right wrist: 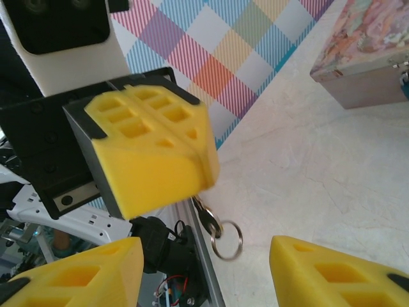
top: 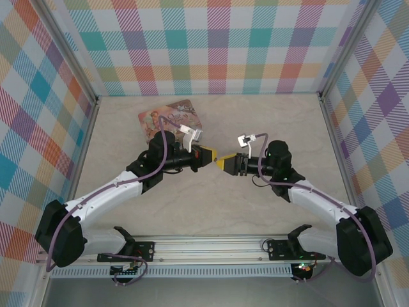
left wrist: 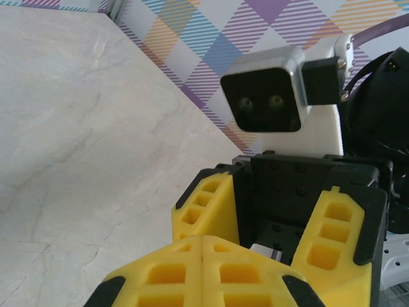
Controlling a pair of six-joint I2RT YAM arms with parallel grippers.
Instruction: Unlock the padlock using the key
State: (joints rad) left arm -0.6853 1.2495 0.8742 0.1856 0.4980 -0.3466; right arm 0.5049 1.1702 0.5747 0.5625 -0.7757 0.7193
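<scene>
My left gripper (top: 211, 157) is shut on the key (right wrist: 206, 216). The key's dark head and silver ring (right wrist: 225, 240) hang below the left gripper's closed yellow fingers (right wrist: 153, 160). My right gripper (top: 225, 164) faces it tip to tip at mid-table and stands open. Its two yellow fingertips (right wrist: 77, 275) flank the dangling ring without touching it. In the left wrist view my shut left gripper (left wrist: 203, 256) points into the right gripper's spread fingers (left wrist: 208, 208), with a silver bit of the right gripper's own metal rail between them. A teal sliver of the padlock (right wrist: 406, 86) shows by the box's clasp.
The pink picture-printed box (top: 171, 118) lies on the table behind the left arm, and shows as the box (right wrist: 364, 57) in the right wrist view. Checked walls (top: 217, 45) enclose the marble-look table (top: 211, 204) on three sides. A metal rail (top: 204, 246) runs along the near edge.
</scene>
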